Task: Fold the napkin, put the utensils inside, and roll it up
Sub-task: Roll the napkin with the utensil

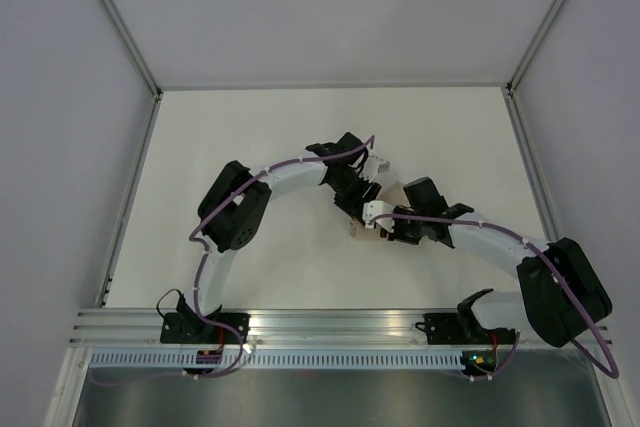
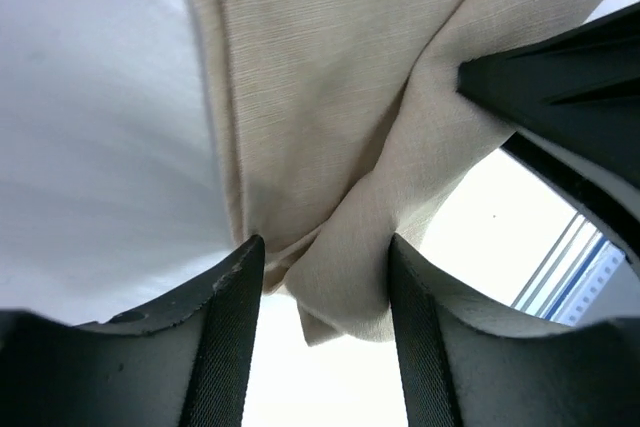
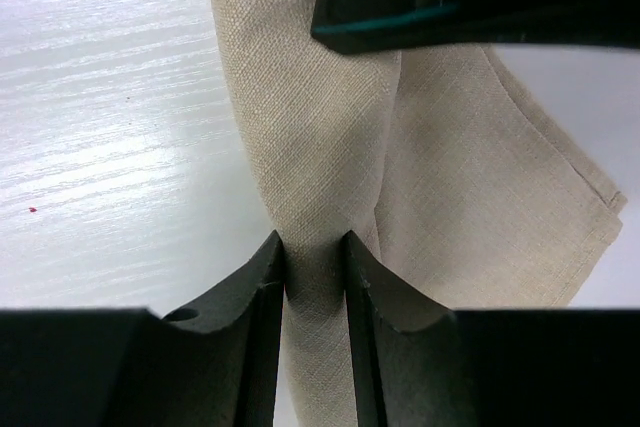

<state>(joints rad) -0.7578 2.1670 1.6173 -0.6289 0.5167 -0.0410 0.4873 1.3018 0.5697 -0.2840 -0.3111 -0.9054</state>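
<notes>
The beige napkin [image 1: 392,192] is bunched up between the two grippers at the middle of the table, mostly hidden by them in the top view. My right gripper [image 1: 380,225] is shut on a fold of the napkin [image 3: 320,147], with its jaws [image 3: 315,257] pinching the cloth tightly. My left gripper [image 1: 365,197] stands around a hanging corner of the napkin [image 2: 320,97], with its jaws [image 2: 322,257] apart and loose cloth between them. Each gripper's black finger shows in the other's wrist view. No utensils are in view.
The white table [image 1: 250,147] is walled by white panels at the back and sides. An aluminium rail [image 1: 330,325] runs along the near edge, where both arm bases are bolted.
</notes>
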